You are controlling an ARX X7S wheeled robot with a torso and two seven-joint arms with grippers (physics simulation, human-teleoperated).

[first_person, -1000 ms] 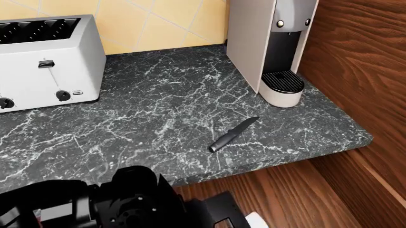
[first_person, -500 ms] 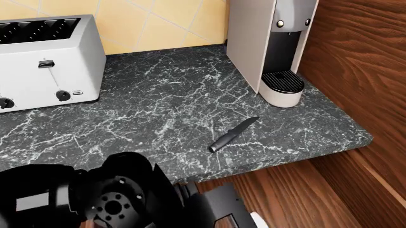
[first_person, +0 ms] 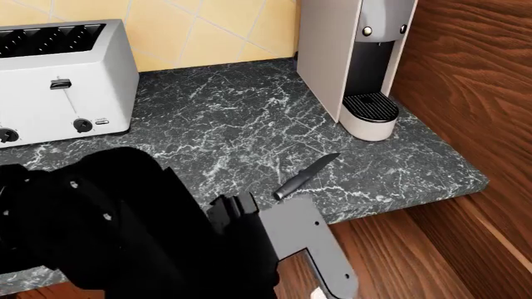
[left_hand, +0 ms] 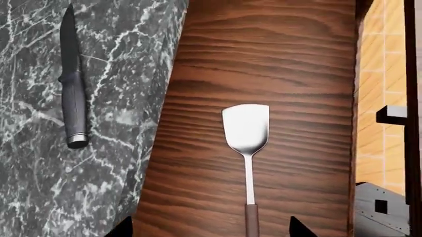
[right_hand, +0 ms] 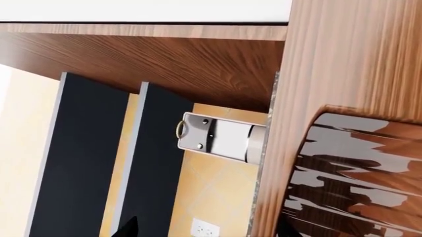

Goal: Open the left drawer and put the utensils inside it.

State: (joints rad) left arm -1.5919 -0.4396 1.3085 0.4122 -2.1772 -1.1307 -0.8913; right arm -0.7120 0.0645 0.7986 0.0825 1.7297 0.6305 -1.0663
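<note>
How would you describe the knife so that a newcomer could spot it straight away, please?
Start at the dark marble countertop and find the coffee machine at its far right. The knife lies flat in front of it, near the counter's front edge: small, slim, pointed and dark grey with a silver band at the end of its handle.

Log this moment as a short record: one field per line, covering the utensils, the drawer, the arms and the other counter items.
knife: dark grey, lying flat on the marble counter near its front edge
steel utensil: flat silver head, brown handle, lying on the wood inside the left drawer, which is open below the counter edge
left arm: dark bulk over the counter's front
left gripper: fingertips barely in view, holding nothing visible
right gripper: state unclear
toaster: white, back left
coffee machine: back right
</note>
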